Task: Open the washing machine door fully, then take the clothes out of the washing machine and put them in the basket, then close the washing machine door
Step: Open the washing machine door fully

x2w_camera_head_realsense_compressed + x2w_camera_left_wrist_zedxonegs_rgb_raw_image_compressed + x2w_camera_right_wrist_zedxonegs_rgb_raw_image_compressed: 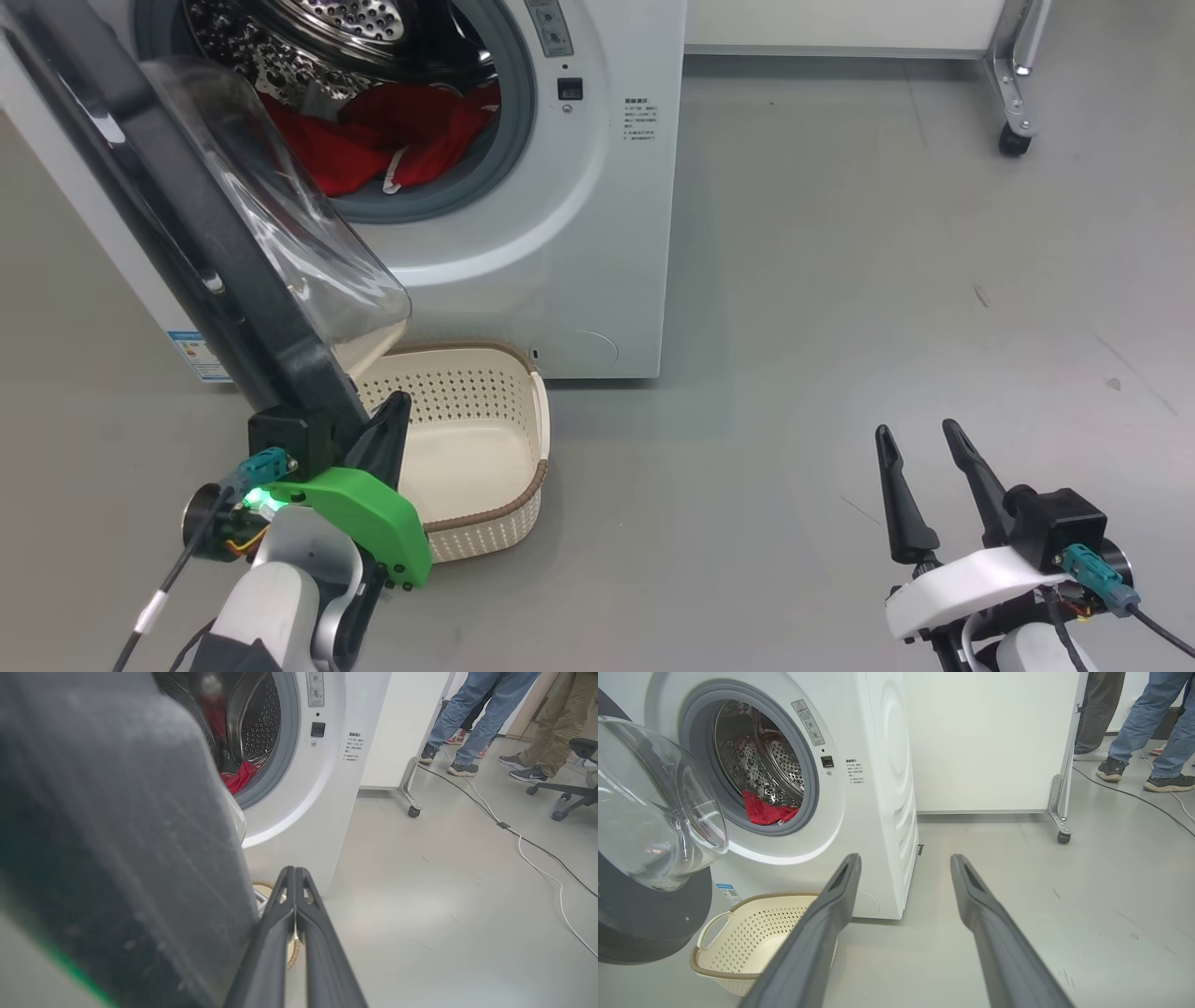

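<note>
Head view: the washing machine door (pixel 187 233) hangs open in front of the washing machine (pixel 607 233). Red clothes (pixel 373 140) lie in its drum, and the basket (pixel 537 467) sits on the grey floor (pixel 840 280) at its foot. The left claw (pixel 394 411) is pressed together just beside the door's rim. The right claw (pixel 920 431) is spread, well right of the machine. The left wrist view adds people's legs (pixel 467 718), an office chair (pixel 574 793) and cables (pixel 514 835) beyond the machine.

Blurring at close range on the left: washing machine door (pixel 117 858), hiding all but a sliver of basket (pixel 262 887) and most of the clothes (pixel 238 778). Cutting off at the far top edge: three persons' legs (pixel 472 718). Showing too small to read: printed notice (pixel 639 119).
</note>
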`<state>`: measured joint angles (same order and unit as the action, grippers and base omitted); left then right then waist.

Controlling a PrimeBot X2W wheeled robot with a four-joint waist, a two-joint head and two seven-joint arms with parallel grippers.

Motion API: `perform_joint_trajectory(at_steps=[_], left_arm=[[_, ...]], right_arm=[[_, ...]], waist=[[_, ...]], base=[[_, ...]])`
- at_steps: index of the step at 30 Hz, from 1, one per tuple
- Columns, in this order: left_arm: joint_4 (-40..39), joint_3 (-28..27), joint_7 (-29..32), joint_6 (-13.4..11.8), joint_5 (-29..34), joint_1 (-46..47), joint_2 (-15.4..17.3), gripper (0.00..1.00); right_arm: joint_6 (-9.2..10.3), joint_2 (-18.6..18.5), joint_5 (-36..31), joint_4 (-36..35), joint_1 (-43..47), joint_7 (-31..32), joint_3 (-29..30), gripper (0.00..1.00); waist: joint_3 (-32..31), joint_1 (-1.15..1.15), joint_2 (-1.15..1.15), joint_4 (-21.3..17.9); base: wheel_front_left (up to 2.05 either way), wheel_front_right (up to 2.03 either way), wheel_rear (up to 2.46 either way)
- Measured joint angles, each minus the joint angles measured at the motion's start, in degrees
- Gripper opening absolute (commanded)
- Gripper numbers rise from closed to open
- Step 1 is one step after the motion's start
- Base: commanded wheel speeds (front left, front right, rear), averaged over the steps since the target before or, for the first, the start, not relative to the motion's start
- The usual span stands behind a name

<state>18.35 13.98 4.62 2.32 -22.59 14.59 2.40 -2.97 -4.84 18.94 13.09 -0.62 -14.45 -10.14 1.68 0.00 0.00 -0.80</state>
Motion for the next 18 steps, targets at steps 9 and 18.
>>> perform_joint_trajectory(at_steps=[9, 18], left_arm=[[1.3, 1.0, -0.7, 0.3, -0.1, 0.7, -0.3, 0.00], [1.8, 1.6, -1.3, 0.3, -0.6, 0.7, -0.8, 0.00]], right_arm=[[-0.49, 0.2, -0.5, 0.2, 0.1, 0.0, 0.8, 1.00], [-1.02, 0.3, -1.0, 0.3, 0.6, 0.0, 0.8, 1.00]], waist=[[-0.4, 0.00, 0.00, 2.7], [-0.5, 0.00, 0.00, 6.6]], base=[[0.00, 0.00, 0.00], [0.00, 0.00, 0.00]])
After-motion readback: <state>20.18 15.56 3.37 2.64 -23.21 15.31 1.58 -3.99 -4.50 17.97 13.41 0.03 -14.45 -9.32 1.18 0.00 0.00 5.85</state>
